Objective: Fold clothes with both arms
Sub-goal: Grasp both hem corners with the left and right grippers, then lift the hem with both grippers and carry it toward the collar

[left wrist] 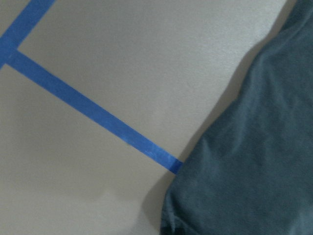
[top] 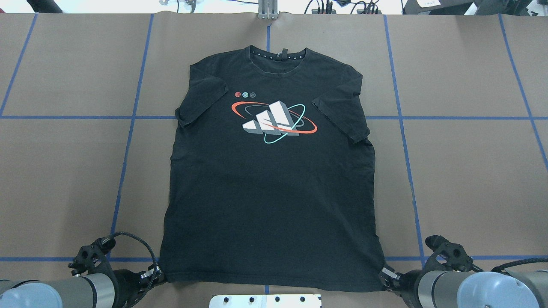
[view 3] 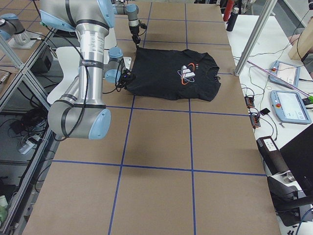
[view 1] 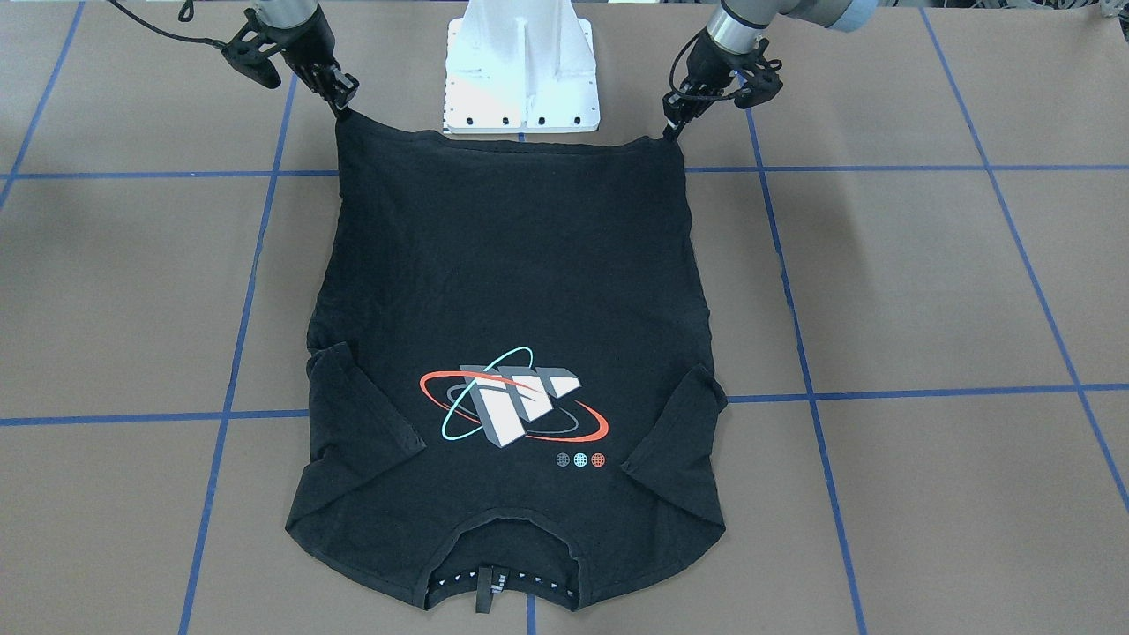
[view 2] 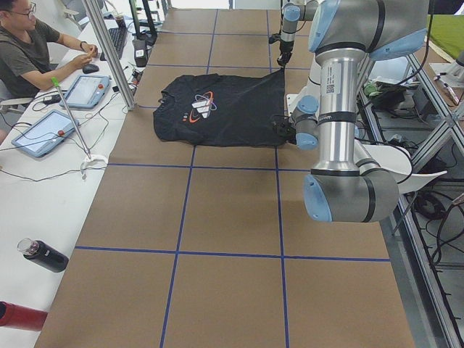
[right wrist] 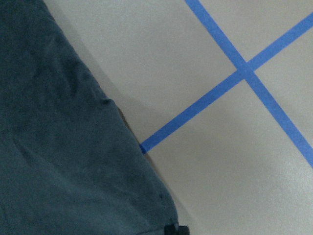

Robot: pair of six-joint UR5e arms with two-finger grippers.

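Your left gripper [view 1: 676,122] is pinched closed on one hem corner of the black T-shirt [view 1: 512,265]. Your right gripper [view 1: 342,99] is closed the same way on the other hem corner. Each corner is drawn up to a point at the fingertips.

The white pedestal base [view 1: 520,79] sits between the two grippers, just behind the hem. A blue tape line [left wrist: 93,115] meets the cloth edge close beside each gripper.

Outward from the grippers, the shirt body lies front up on the brown table [view 1: 926,282]. The short sleeves angle in over the sides. The three-bar logo [view 1: 516,404] is well away from both grippers. The collar [view 1: 503,573] is farthest of all.
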